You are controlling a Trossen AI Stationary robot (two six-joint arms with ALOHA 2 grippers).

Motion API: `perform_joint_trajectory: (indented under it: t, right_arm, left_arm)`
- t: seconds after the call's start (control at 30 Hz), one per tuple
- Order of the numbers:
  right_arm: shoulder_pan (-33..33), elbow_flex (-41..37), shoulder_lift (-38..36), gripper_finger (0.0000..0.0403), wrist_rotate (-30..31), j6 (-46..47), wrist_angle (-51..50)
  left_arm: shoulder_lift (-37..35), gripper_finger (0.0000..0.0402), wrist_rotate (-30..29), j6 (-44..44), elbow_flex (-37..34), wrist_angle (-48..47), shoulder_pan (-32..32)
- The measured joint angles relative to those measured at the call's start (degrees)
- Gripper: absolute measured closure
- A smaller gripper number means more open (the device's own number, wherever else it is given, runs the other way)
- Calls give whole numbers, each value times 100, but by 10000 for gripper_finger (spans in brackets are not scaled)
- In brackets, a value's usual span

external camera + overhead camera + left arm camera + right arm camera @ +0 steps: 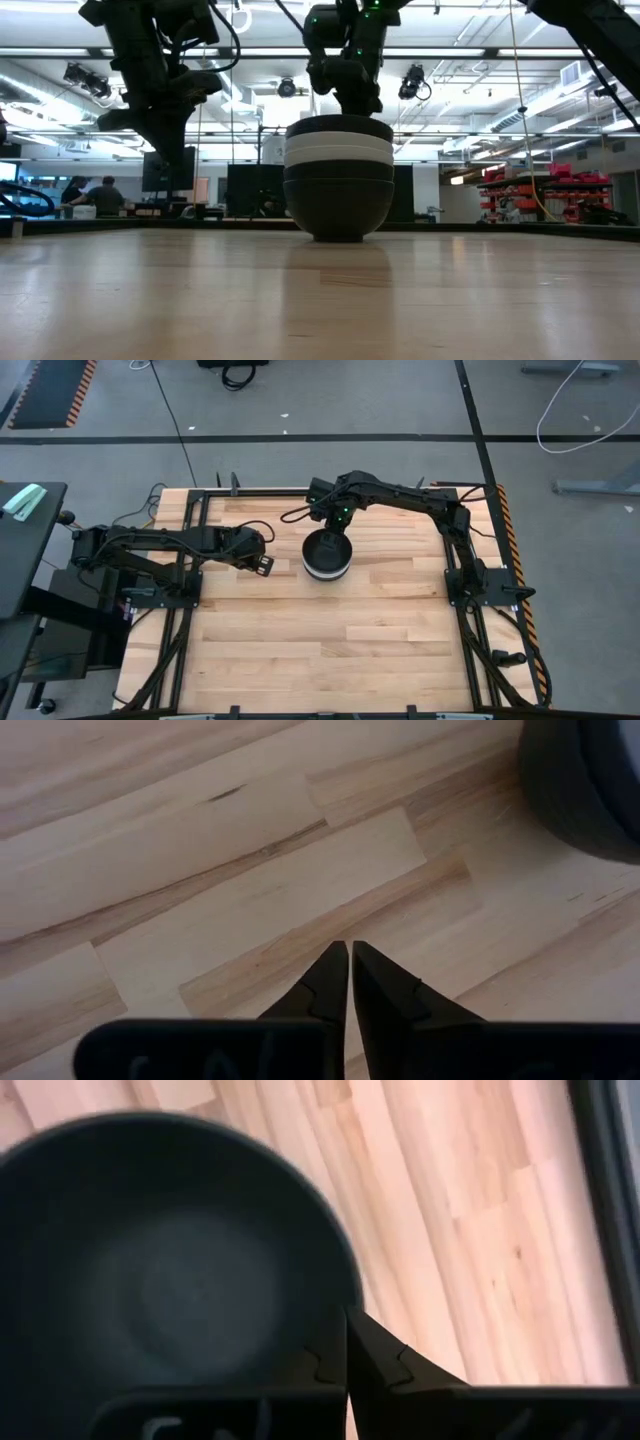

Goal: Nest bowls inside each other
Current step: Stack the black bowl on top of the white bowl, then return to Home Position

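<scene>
The bowls stand nested in one stack [326, 555] on the table's middle, resting on the lowest black bowl's foot [340, 235]. In the low view, white bands [338, 150] show between black ones. My right gripper [334, 523] is shut at the far rim of the top black bowl [160, 1280]. My left gripper [266, 565] is shut and empty, just left of the stack and above the table; the stack's edge shows in the left wrist view [580, 790]. My right gripper has the top black bowl's rim [338, 1302] between its two fingers, one finger inside [318, 1365] and one outside [385, 1360]. The fingers come from above, pointing down. The bowl sits upright, nested in the stack on the table.
Bare wood [330, 640] stretches toward the table's near edge. Black frame rails [200, 495] run along the far and side edges. People sit far off in the room behind [100, 195].
</scene>
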Motion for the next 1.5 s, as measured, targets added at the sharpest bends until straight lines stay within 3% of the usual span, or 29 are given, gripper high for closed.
perform_joint_trajectory:
  t: [0.23, 0.5, 0.83, 0.93, 1.27, 1.5]
  right_arm:
    - [97, 123, -245, 400, 21, -17, -25]
    - [423, 123, -1272, 387, 131, 157, 258]
    - [1136, 120, -2531, 388, 1381, 317, 568]
    - [1357, 120, -2683, 387, 1661, 482, 424]
    - [1802, 114, -2902, 386, 1729, 758, -1062]
    - [2091, 77, -3077, 386, 1813, 1096, -604]
  left_arm:
    - [0, 366, -278, 35, 0, 261, -1]
    - [-2, 379, -636, 437, 0, 551, -12]
    - [-9, 387, -674, 470, 0, 1170, -12]
    - [-49, 382, -672, 470, 0, 1273, -12]
    - [-569, 375, -649, 711, 2, 1500, -39]
    - [-1073, 386, -652, 893, 2, 1482, -47]
